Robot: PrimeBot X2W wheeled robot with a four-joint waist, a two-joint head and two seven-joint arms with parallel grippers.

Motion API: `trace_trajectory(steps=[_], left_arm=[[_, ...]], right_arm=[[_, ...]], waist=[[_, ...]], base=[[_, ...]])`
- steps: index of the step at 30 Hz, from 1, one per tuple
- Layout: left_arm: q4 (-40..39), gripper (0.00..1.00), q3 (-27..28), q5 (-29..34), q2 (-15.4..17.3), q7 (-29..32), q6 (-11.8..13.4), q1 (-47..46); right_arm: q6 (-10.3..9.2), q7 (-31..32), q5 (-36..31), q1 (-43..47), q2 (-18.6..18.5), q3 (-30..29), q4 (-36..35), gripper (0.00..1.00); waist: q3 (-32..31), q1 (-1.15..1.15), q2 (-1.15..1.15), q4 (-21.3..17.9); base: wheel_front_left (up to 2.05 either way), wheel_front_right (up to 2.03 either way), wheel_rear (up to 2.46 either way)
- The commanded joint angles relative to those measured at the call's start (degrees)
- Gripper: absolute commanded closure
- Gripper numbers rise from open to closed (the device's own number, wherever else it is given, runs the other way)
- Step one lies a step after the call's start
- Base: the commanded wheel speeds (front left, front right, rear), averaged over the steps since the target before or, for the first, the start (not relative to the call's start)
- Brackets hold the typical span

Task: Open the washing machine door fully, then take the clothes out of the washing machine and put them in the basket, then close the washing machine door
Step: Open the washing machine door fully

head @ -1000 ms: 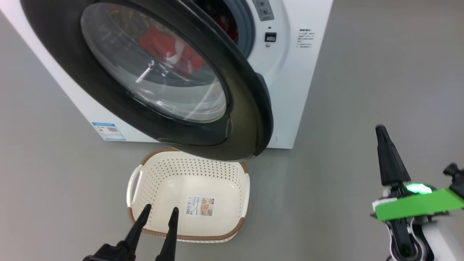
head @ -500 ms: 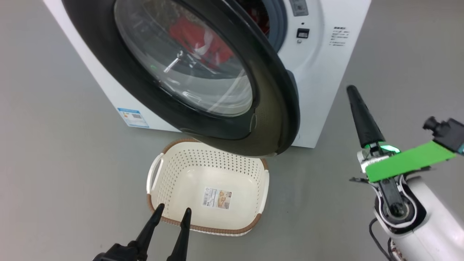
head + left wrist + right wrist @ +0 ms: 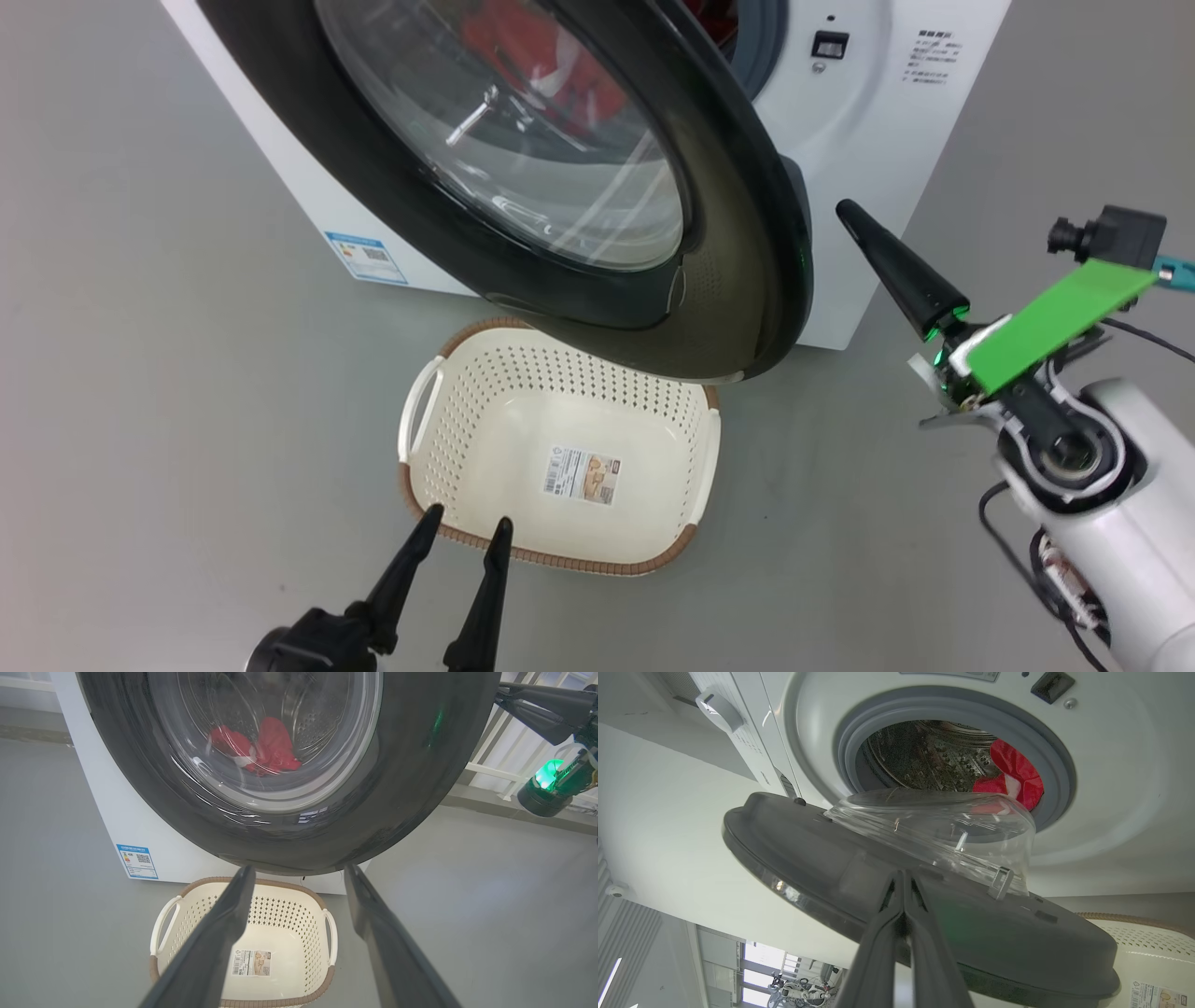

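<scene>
The left gripper (image 3: 467,518) hovers, fingers parted and empty, over the near rim of the basket (image 3: 560,563), which sits under the door, likely so clothes drop straight in. The right gripper (image 3: 850,213), fingers pressed together and empty, aims at the free edge of the washing machine door (image 3: 738,280), probably to push it wider. The door is round, so it has no long axis. It stands half open, its glass bulging back toward the drum (image 3: 924,751), where the clothes (image 3: 1013,774) lie.

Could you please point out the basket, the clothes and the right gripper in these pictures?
the basket (image 3: 467,415): head view, on its perforated left wall.
the clothes (image 3: 1015,767): right wrist view, middle of the red fabric.
the right gripper (image 3: 851,215): head view, tips of its closed fingers.
</scene>
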Motion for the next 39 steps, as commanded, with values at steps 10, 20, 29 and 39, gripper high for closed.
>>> trace_trajectory(steps=[10,20,29,39], left_arm=[[-1.6,0.00,0.5,-1.5,0.5,-0.7,-0.3,-3.5],[-1.3,0.00,0.1,-2.2,0.5,-0.7,-0.3,-3.8],[-0.9,0.00,0.1,-2.2,0.5,-0.7,-0.3,-2.9],[-0.6,0.00,0.5,-1.8,0.5,-0.7,-0.3,-1.3]], right_arm=[[0.44,17.5,5.3,-5.8,2.6,-6.5,6.9,1.00],[0.44,27.8,5.2,-7.6,4.9,-8.5,11.7,1.00],[0.44,32.2,2.3,-4.6,7.6,-9.0,11.8,1.00],[0.44,34.8,-0.6,-0.8,10.7,-8.8,10.8,1.00]], waist=[[2.9,0.00,0.00,1.8],[2.9,0.00,0.00,3.0],[0.4,0.00,0.00,4.4],[-3.0,0.00,0.00,7.7]], base=[[0.00,0.00,0.00],[0.00,0.00,0.00],[0.00,0.00,0.00],[0.00,0.00,0.00]])
